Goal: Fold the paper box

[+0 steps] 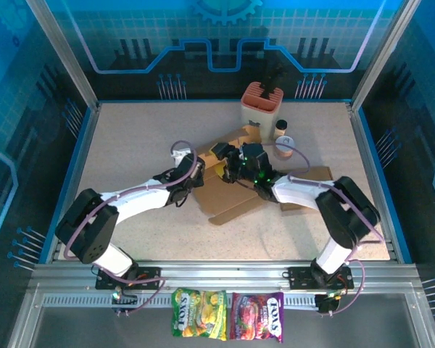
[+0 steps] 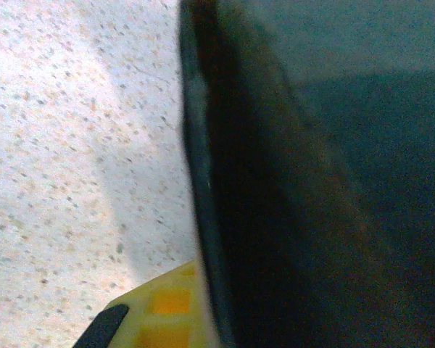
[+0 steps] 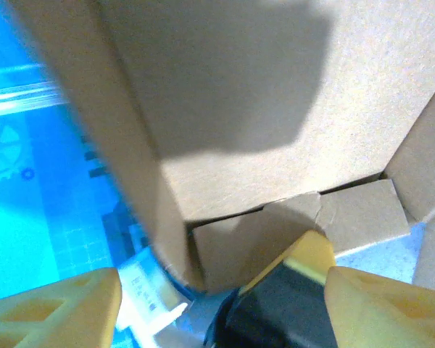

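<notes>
Inspector: Top external first. Locate the paper box (image 1: 235, 206).

Clerk: Lies opened out but partly folded on the table (image 1: 130, 145), just in front of the canister (image 1: 263, 106), on the arms' side of it. Spreads wider than the canister to left and right.

Inspector: List anything else near the canister.

Clerk: Small jars (image 1: 284, 143) tucked against its right side; cannot separate touching from just beside. Candy bags (image 1: 228, 315) well apart from the canister, past the metal rail (image 1: 225, 274) at the arms' bases.

Inspector: Report the left gripper (image 1: 221, 154).

Clerk: Sits over the paper box, in front of the canister and a little left of it. Closed, fingers together. Seen from the left wrist: one yellow finger (image 2: 167, 312) above the speckled table, beside a dark blurred mass. Cannot confirm any pinch on the paper box.

Inspector: Now the right gripper (image 1: 235, 168).

Clerk: Faces the left gripper tip to tip, in front of the canister and to the left of it. Seen from the right wrist: yellow fingers (image 3: 58, 308) spread wide apart, clamped on nothing. Looks onto a raised wall of the paper box (image 3: 275, 109) with a short folded flap at its foot. Shows a yellow-and-black piece (image 3: 293, 283) between the fingers; cannot identify.
</notes>
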Controlling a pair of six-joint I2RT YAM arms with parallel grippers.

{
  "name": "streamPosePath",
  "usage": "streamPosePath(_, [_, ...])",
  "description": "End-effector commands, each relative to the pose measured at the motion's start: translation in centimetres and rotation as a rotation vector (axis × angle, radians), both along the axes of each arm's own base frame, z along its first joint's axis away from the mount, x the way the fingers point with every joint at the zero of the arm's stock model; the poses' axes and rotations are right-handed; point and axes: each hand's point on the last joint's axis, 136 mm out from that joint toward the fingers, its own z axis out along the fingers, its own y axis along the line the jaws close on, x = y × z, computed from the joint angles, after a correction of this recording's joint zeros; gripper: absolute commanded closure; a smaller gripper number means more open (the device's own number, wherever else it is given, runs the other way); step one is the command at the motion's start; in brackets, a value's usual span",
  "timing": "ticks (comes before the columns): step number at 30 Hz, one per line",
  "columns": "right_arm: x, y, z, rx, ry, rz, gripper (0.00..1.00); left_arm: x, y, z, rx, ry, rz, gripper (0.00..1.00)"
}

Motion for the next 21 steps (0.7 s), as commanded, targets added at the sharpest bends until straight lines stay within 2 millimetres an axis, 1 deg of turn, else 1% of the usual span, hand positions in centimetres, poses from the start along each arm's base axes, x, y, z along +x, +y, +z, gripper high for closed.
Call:
streamPosePath(1, [-0.2, -2.5, 3.1, -0.082, -0.03, 0.001, 0.22, 0.2, 0.6, 2.1, -0.003, -0.008, -0.048, 1.0])
streamPosePath(5, [-0.6, -5.3, 4.7, -0.177, -0.034, 0.002, 0.22, -0.1, 1.2, 3.0, 0.032, -0.002, -0.122, 1.0])
streamPosePath(8, [-0.6, -7.6, 6.0, -0.248, -0.063, -0.011, 0.27, -0.4, 1.6, 3.8, 0.036, 0.003, -0.181, 1.0])
streamPosePath(12, [0.1, -10.1, 8.2, -0.338, -0.126, -0.016, 0.29, -0.7, 2.2, 5.2, 0.009, -0.008, -0.239, 1.0])
streamPosePath(16, [1.3, -11.4, 10.3, -0.4, -0.173, -0.001, 0.29, -0.2, 2.7, 6.4, -0.03, -0.02, -0.232, 1.0])
streamPosePath(21, [2.9, -11.2, 12.1, -0.431, -0.209, 0.021, 0.33, 0.8, 2.8, 7.1, -0.11, -0.015, -0.216, 1.0])
